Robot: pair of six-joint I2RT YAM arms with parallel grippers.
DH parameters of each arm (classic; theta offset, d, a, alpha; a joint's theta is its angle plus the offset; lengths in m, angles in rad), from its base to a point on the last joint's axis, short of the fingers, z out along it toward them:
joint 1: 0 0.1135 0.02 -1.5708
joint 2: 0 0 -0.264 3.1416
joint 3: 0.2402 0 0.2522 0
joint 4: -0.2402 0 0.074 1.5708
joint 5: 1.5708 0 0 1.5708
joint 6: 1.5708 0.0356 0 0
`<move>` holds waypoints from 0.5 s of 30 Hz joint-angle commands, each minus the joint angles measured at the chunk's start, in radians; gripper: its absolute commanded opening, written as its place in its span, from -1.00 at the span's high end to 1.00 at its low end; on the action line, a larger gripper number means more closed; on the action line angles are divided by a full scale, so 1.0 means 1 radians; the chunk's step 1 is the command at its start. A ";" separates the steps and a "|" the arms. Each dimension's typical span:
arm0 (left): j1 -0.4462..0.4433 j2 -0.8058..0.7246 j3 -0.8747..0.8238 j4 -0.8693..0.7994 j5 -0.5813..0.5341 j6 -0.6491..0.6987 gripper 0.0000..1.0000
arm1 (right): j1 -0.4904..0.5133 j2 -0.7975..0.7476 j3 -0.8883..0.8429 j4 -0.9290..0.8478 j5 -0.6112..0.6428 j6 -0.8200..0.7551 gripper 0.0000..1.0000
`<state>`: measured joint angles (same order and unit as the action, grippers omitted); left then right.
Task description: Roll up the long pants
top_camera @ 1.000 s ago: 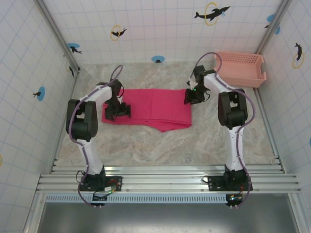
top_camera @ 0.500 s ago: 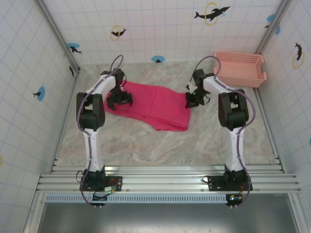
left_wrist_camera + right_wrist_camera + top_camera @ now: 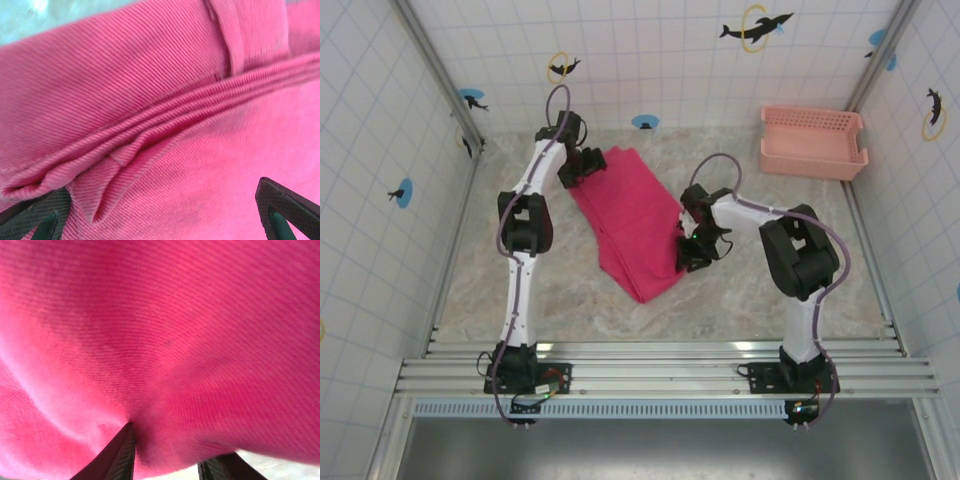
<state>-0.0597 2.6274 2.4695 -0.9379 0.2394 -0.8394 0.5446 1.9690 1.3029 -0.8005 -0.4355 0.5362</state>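
pants (image 3: pixel 632 215): magenta-red, folded into a long narrow strip. the strip lies flat on the marbled table (image 3: pixel 570 300). it slants from the far side, left of centre, down toward the near middle. far end sits close to the back wall; near end narrows to a blunt tip.

left wrist view: pants (image 3: pixel 150 75) show several stacked folded edges and a ribbed band running across. a small flap is turned down at the lower left.

left gripper (image 3: pixel 582 165): at the far end of the strip, on its left corner. jaws stand wide apart. in its own view the left gripper (image 3: pixel 160 220) has its fingers (image 3: pixel 35 220) at the two lower corners, with cloth lying between them and nothing clamped. the nearer finger sits right at the folded edge.

right gripper (image 3: pixel 694 250): against the right long edge of the strip, toward its near end, touching the cloth. in the right wrist view the pants (image 3: pixel 165 340) press close to the lens and sink into a crease at one fingertip (image 3: pixel 122 455). the right gripper (image 3: pixel 170 465) has its jaws partly apart with cloth bunched over the gap. cannot tell whether they pinch it.

basket (image 3: pixel 810 160): pale pink, slotted, far right corner, well apart from the pants.

walls: white tile with dolphin stickers (image 3: pixel 755 28). metal rail (image 3: pixel 660 375) along the near edge carries both arm bases.
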 commanded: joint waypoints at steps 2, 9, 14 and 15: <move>-0.014 0.158 0.032 0.160 0.102 -0.159 -0.95 | 0.096 -0.064 -0.014 0.024 -0.033 0.174 0.01; -0.024 0.207 0.066 0.317 0.153 -0.252 -0.95 | 0.155 -0.060 0.139 -0.062 -0.097 0.159 -0.11; -0.022 0.221 0.065 0.428 0.202 -0.266 -0.95 | 0.156 -0.033 0.304 -0.209 -0.118 0.052 -0.12; -0.022 0.223 0.065 0.451 0.216 -0.266 -0.95 | 0.158 -0.029 0.334 -0.238 -0.109 0.024 -0.12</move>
<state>-0.0666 2.7529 2.5607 -0.5232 0.4011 -1.0645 0.7017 1.9415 1.5478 -0.9127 -0.5289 0.6395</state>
